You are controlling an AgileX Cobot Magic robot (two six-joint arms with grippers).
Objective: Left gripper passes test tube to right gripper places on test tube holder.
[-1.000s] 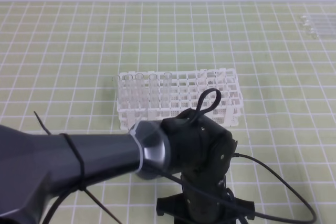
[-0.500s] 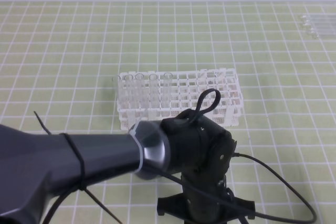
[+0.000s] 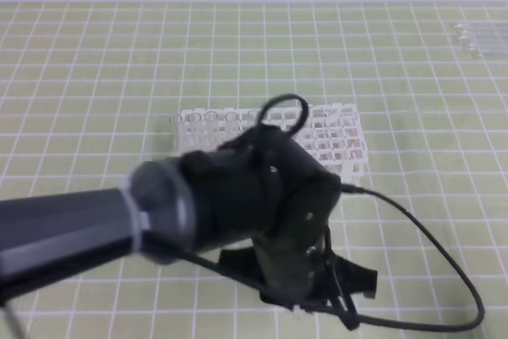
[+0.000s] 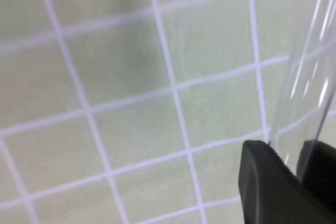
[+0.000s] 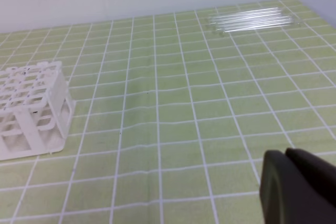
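Note:
In the left wrist view a clear test tube [image 4: 308, 77] runs up the right edge, and my left gripper [image 4: 298, 163] is shut on its lower part above the green grid mat. From the high view the left arm's dark wrist hides the fingers of that left gripper [image 3: 317, 291], low in the middle. The white test tube holder [image 3: 337, 139] stands just behind it, its left half covered by the arm. The holder [image 5: 31, 103] sits at the left of the right wrist view. There my right gripper [image 5: 287, 169] shows at the bottom right, fingertips together and holding nothing.
Several spare clear tubes [image 5: 252, 19] lie in a row at the mat's far right corner, also in the high view [image 3: 476, 37]. A thin black cable [image 3: 429, 244] loops from the left wrist across the mat. The left arm's grey tube [image 3: 63, 236] fills the lower left.
The left arm has swung and rolled; its wrist now sits higher and covers the holder's left half and the tubes standing there. The cable loop moved with it.

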